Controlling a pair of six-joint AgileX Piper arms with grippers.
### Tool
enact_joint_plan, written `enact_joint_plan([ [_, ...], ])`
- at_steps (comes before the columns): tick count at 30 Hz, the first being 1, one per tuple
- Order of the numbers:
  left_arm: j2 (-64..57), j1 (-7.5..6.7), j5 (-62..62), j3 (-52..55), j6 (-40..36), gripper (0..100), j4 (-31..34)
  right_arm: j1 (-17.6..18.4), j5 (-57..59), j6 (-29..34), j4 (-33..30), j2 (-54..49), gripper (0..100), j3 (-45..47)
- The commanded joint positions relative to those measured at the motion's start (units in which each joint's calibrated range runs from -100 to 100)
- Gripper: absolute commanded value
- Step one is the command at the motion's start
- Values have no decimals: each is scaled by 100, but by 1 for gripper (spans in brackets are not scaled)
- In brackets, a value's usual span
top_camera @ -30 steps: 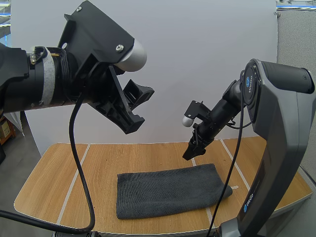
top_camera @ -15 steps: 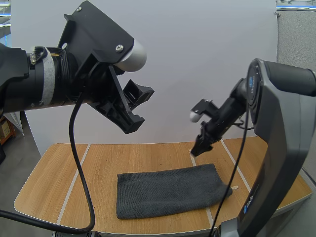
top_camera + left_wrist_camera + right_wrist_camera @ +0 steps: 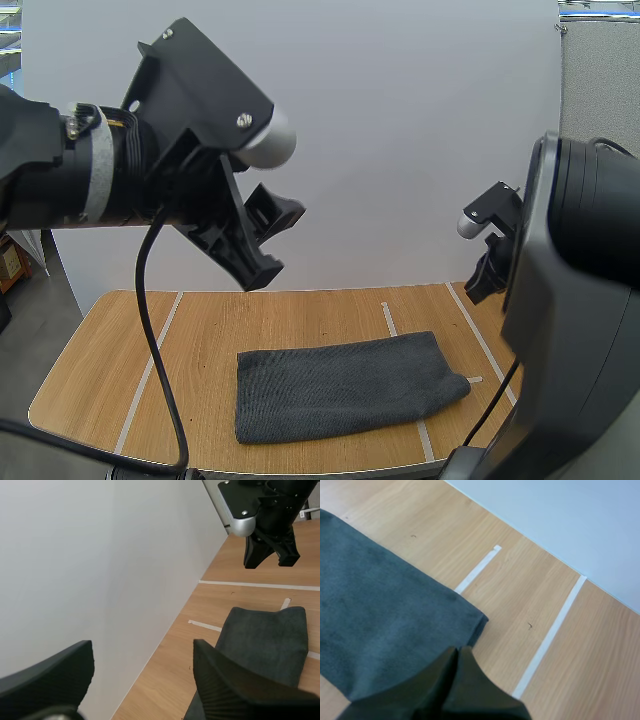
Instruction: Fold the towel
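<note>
At the upper left of the high view my left gripper [image 3: 272, 245] hangs above the wooden table [image 3: 200, 330], fingers spread wide and grasping nothing. The dark grey towel [image 3: 345, 385] lies at lower centre as a long strip. At the right edge my right gripper [image 3: 485, 285] is clenched on nothing, clear of the towel. A pinch at the edge might catch only one layer and drag the strip askew. No writing is readable.

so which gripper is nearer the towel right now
Right, as far as I can tell. The right gripper hangs shut above the right end of the towel; the left gripper is open, raised high, well off its left end.
</note>
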Motion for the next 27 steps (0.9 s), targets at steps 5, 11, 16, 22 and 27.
enact_joint_plan([
  [5, 994, -18, 140, 5, 341, 92, 430, -311, 116, 21, 577, -1252, 0, 882],
  [11, 1295, -18, 140, 5, 341, 92, 371, -311, 116, 21, 821, -1263, 0, 882],
  [16, 1464, -18, 14, 5, 330, 92, 288, -311, 116, 21, 809, -1263, 0, 882],
  [22, 1464, -18, -614, 5, 230, 92, 420, -87, 116, 21, 809, -1277, 0, 882],
  [27, 1754, -10, -904, 5, 219, 87, 578, 564, 116, 21, 809, -1277, 0, 882],
])
